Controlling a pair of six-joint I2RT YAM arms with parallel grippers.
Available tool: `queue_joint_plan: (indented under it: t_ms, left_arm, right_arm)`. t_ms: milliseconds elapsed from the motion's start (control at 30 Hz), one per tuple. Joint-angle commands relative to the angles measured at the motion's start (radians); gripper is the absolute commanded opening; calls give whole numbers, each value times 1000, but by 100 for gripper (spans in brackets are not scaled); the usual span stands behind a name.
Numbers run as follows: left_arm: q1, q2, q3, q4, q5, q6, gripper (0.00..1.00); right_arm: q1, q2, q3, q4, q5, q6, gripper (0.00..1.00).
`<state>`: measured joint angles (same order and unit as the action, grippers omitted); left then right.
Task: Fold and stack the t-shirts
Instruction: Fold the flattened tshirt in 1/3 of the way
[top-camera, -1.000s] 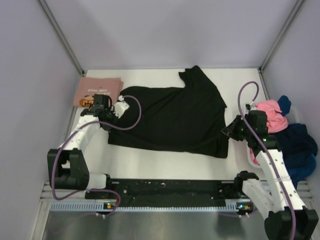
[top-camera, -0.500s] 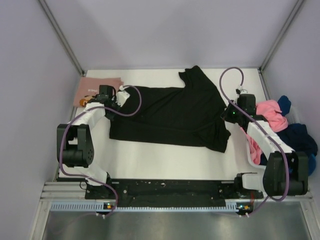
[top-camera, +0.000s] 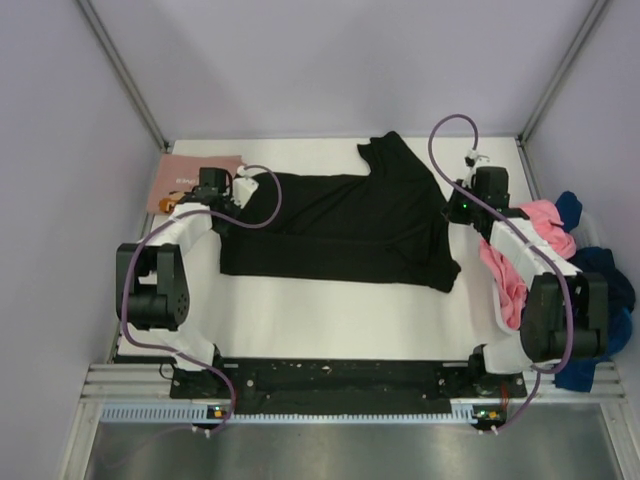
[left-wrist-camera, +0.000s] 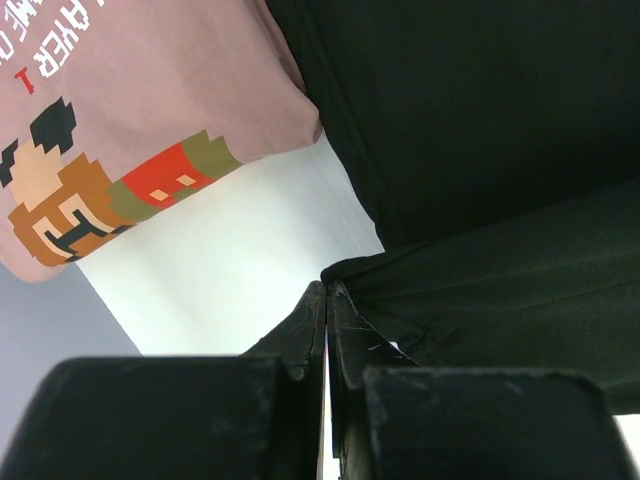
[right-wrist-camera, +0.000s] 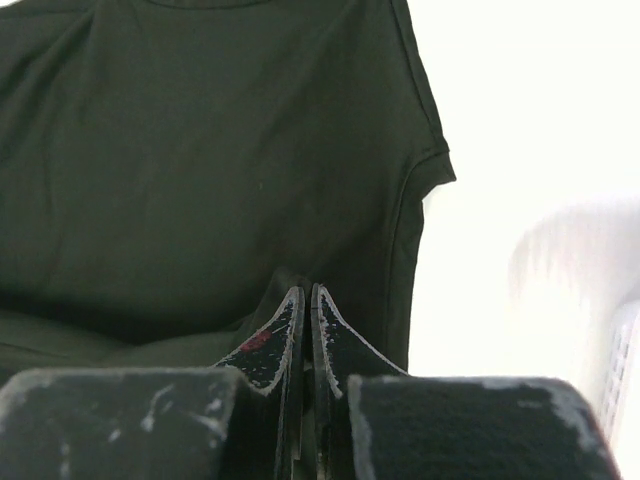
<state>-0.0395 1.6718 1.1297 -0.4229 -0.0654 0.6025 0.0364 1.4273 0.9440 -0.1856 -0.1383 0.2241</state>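
Note:
A black t-shirt (top-camera: 345, 225) lies spread across the middle of the white table, its near hem folded up toward the far side. My left gripper (top-camera: 225, 205) is shut on the shirt's left edge; in the left wrist view (left-wrist-camera: 328, 292) the jaws pinch a black fold (left-wrist-camera: 480, 280). My right gripper (top-camera: 455, 213) is shut on the shirt's right edge, and the right wrist view (right-wrist-camera: 308, 295) shows black cloth (right-wrist-camera: 220, 160) between the tips. A folded pink t-shirt with a cartoon print (top-camera: 190, 178) lies at the far left, also in the left wrist view (left-wrist-camera: 150, 110).
A pile of pink (top-camera: 540, 225) and navy-blue t-shirts (top-camera: 600, 290) sits in a white basket (top-camera: 498, 318) at the right edge. Grey walls close in the table at the back and sides.
Both grippers have moved toward the far side, carrying the shirt's near hem up over its body. The shirt now looks shorter front to back.

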Motion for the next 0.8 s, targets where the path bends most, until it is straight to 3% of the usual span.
queue_joint_plan:
  t_ms: [0,533,600,633,667,733,767]
  left_arm:
    - [1,19,36,56,-30,-4,0]
    - [-8,58,47,133,-31,29,0]
    - [-10,72,79,134,-43,26,27]
    - [-10,78,100,131,-51,22,40]
    - [-10,83,119,124,-62,14,48]
    - [-11,75,165,107,-73,2,57]
    - [-11,62,183,90,-62,-1,59]
  right_arm:
    - [-6,39,90,35,-1,-55,0]
    - [-6,195,205,12,16,-101,0]
    - [-6,241,240,12,17,-98,0]
    - [-6,264,271,5,19,-88,9]
    - [-6,298,303,-12,25,-83,25]
    - [2,355,399,-84,57,-77,48]
    - [11,372,442,-133,80,-78,53]
